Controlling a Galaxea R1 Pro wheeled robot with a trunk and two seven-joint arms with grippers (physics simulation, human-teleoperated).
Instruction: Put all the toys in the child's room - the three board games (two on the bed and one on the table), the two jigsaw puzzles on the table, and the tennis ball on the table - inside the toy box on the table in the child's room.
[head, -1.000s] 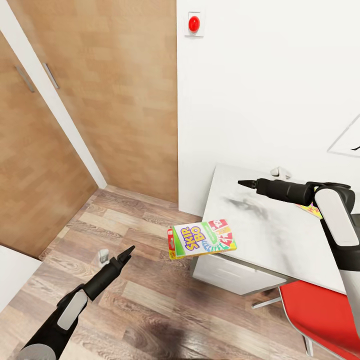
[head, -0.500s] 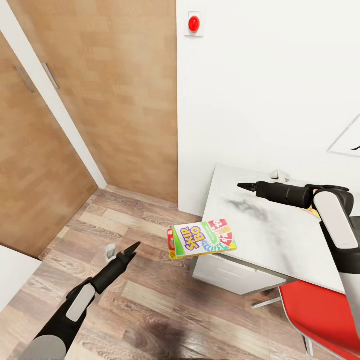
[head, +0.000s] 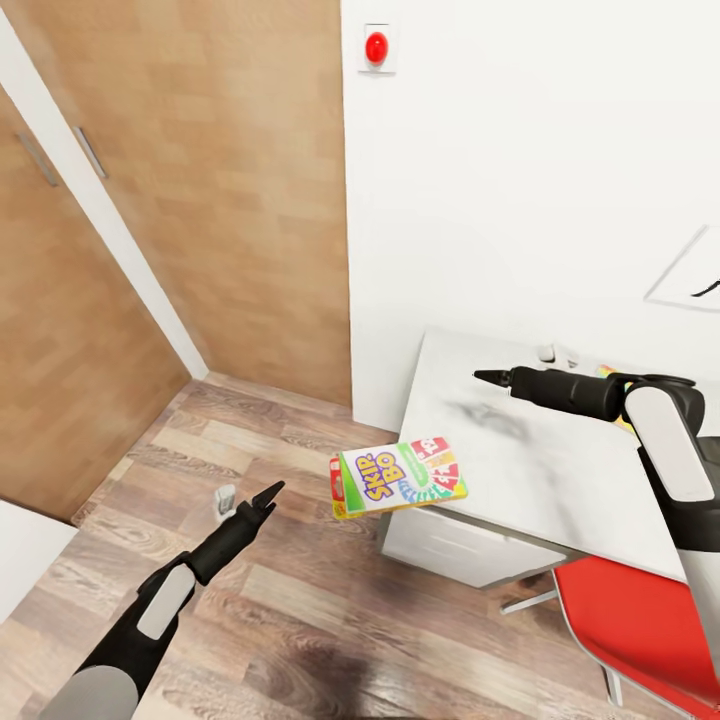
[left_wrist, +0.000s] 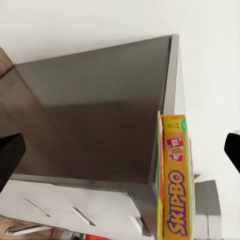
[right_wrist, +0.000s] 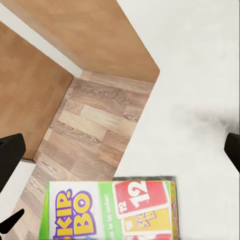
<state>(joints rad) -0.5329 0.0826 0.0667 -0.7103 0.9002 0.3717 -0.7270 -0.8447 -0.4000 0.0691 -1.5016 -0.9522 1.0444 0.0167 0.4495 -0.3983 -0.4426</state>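
Skip-Bo box (head: 398, 477) overhangs table (head: 520, 470) edge — puzzle (head: 608, 374) mostly arm-hidden.

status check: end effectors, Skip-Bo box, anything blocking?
Left end effector open, empty, over floor. Right end effector empty above pale desk top. Yellow-green-red Skip-Bo box overhanging desk corner, ungripped. Nothing between.

Skip-Bo box (head: 399, 477): about half overhangs the counter (head: 520, 470) corner; its lower part is cut by the frame edge in both wrist views.
Puzzle square (head: 610, 374): only a bright sliver visible behind the right arm.
Small white object (head: 556, 354): at the counter's far edge, too small to identify.
Poster (head: 690, 282): cut off by the head view's right edge.
Red chair (head: 640, 635): cropped at the lower right corner.
Right pincer (head: 490, 378): jaw gap too small to judge from the head camera.
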